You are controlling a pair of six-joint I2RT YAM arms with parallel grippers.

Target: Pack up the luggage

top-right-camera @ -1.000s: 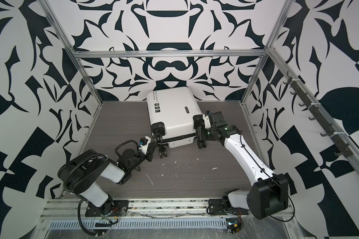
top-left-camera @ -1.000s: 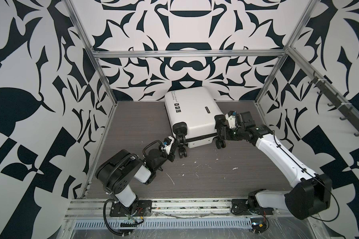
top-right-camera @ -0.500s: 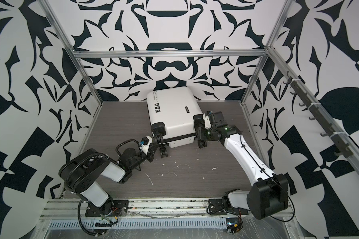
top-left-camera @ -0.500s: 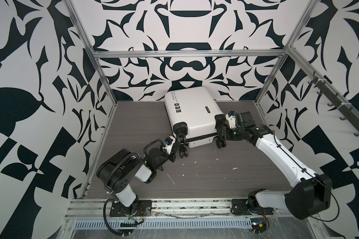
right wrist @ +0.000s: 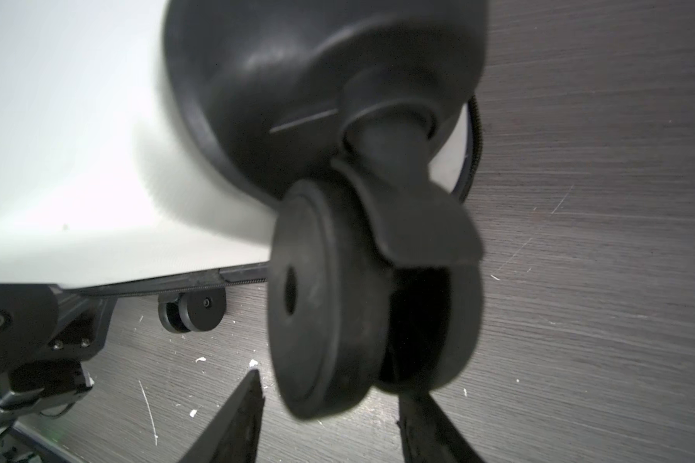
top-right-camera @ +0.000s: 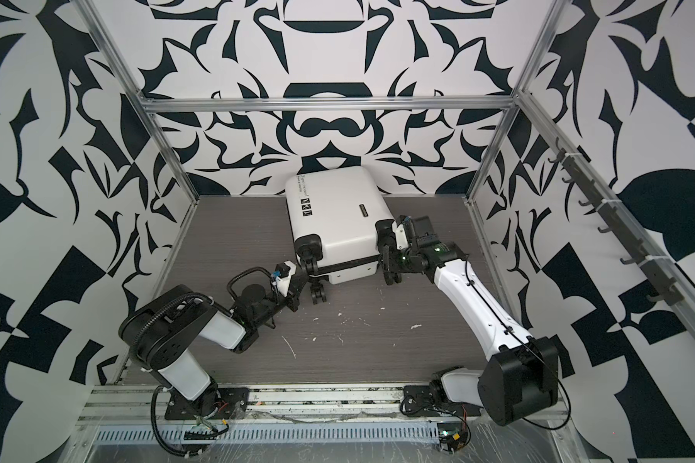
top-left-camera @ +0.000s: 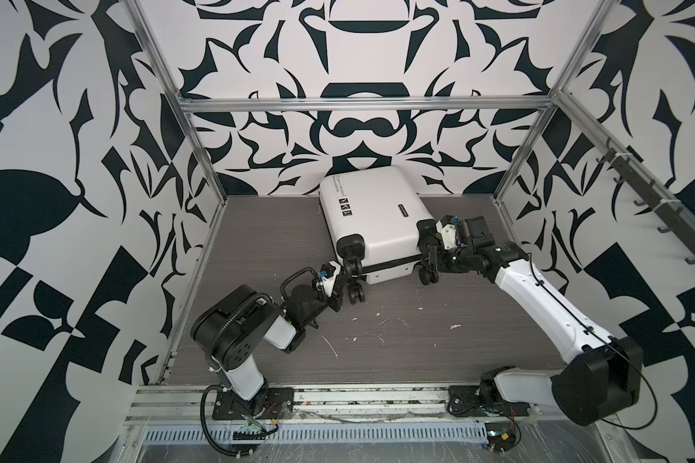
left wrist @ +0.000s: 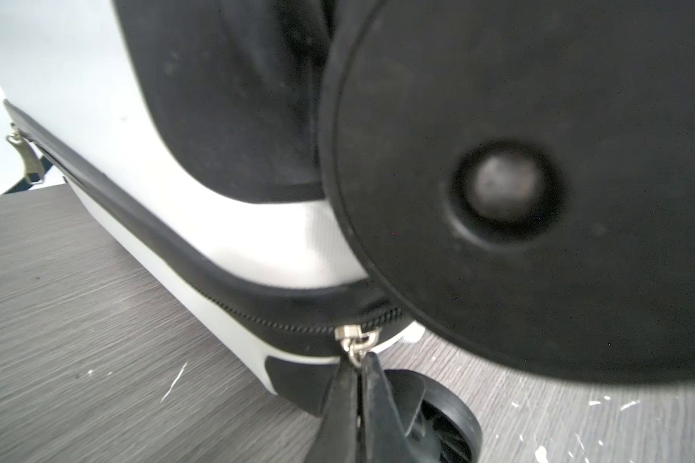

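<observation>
**A:** Where is the luggage, and how is it laid?

**B:** The luggage (top-left-camera: 372,216) is laid flat on the table (top-left-camera: 418,340) with its shell shut. In both top views it is set close to the back wall, with its wheeled end turned toward the arms' bases.

**A:** What is held by the left end effector?

**B:** In the left wrist view, the left end effector (left wrist: 360,375) is seen pinched shut on the zip pull (left wrist: 356,346) at a front corner of the luggage. The pull is probably gripped so that the zip can be drawn round that corner. Whether the zip is meant to be opened or closed cannot be told.

**A:** And the right one?

**B:** The right end effector (right wrist: 332,391) is held moderately wide, with its fingertips set on either side of a wheel (right wrist: 326,300) at the opposite front corner. Contact with the wheel cannot be made out. The luggage is likely being braced there, so that it is not dragged across the table when the zip is pulled.

**A:** What is changed from a second ago?

**B:** The left jaws were slightly parted then and are now closed on the pull. That end effector is also seen a shade nearer the luggage. The luggage is shifted slightly toward the back and right, and the right arm appears unmoved.
</observation>
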